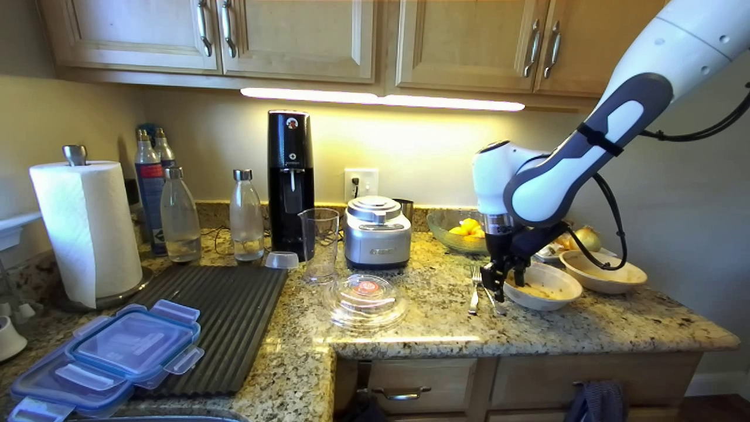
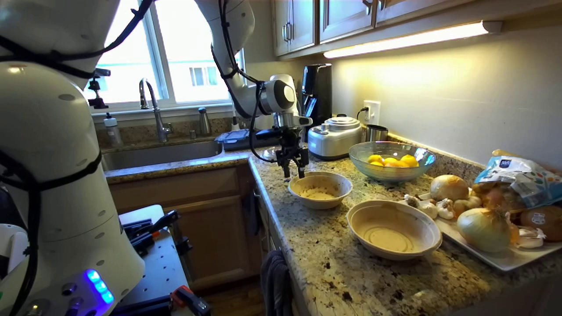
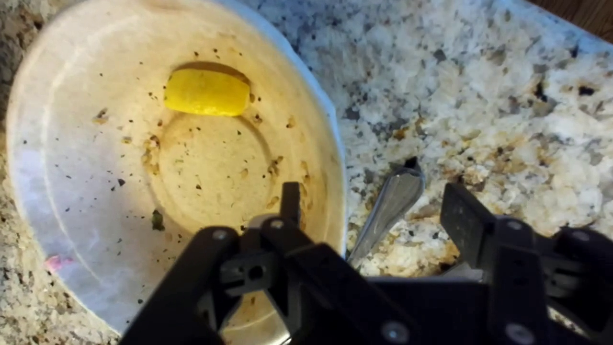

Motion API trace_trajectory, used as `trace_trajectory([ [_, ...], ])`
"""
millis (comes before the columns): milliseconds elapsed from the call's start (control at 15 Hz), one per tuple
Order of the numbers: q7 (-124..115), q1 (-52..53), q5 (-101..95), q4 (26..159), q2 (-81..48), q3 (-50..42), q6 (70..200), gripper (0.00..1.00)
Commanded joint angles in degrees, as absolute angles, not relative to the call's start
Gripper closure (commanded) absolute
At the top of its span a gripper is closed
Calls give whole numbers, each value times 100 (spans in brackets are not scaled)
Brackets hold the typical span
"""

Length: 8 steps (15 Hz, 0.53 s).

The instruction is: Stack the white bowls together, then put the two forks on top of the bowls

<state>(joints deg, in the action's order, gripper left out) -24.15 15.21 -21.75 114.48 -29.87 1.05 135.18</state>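
Note:
A white bowl (image 3: 225, 163), speckled with food bits and holding a yellow piece (image 3: 206, 93), stands near the counter's front edge. My gripper (image 3: 372, 203) is over its rim, jaws apart, one finger (image 3: 289, 203) over the bowl's inside and the other outside; whether either touches cannot be told. Beside this bowl, a fork's handle (image 3: 392, 206) shows between the fingers. Both forks lie on the counter in an exterior view: one fork (image 1: 474, 293) in full, the other fork (image 1: 498, 306) partly behind the gripper. The second white bowl (image 2: 390, 237) sits apart, closer to the onions.
A glass bowl (image 2: 358, 162) of yellow fruit stands behind, near the wall. A white tray (image 2: 498, 259) carries onions and garlic beside the second bowl. A clear glass dish (image 1: 366, 305) and a silver food processor (image 1: 378, 240) lie past the forks.

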Motion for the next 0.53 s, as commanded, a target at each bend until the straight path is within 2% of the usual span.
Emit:
trace_trajectory([
  [0, -2629, 1704, -2235, 11393, -3041, -108, 13506, 39],
  [200, -2633, 1728, -2220, 11378, -3046, -147, 13514, 63],
  [267, -2641, 1732, -2215, 11379, -3040, -151, 13519, 63],
  [333, -2652, 1736, -2216, 11378, -3036, -154, 13515, 68],
  [400, -2667, 1744, -2225, 11390, -3025, -159, 13523, 83],
  [467, -2676, 1748, -2227, 11393, -3020, -164, 13521, 88],
])
